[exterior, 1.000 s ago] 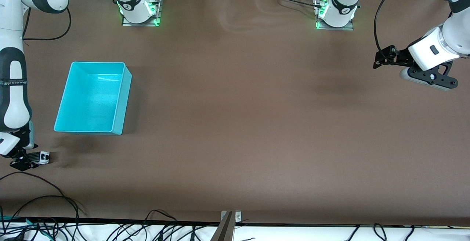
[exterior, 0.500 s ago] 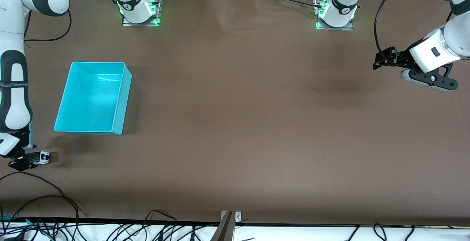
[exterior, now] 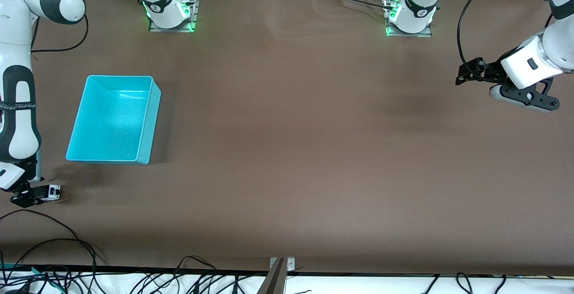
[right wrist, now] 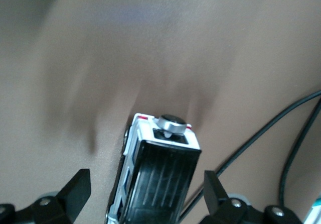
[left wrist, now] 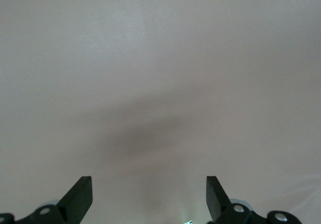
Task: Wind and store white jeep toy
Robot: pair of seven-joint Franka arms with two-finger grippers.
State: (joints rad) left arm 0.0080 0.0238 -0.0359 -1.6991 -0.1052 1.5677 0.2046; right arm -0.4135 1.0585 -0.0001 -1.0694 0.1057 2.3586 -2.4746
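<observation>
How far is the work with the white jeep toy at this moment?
Nothing looks finished: the turquoise bin holds nothing. In hand: the right gripper is down at the white jeep toy on the table, open fingers on either side, no grip visible. Left: grasp it, wind it, store it. The left gripper waits open over bare table.

My high front camera faces my bases; both wrist cameras look close down on the brown table (exterior: 287,150).

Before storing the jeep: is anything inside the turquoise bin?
Nothing shows in the turquoise bin: its floor is bare. A strip under the wall nearest the camera is hidden. The white jeep toy sits outside it.
</observation>
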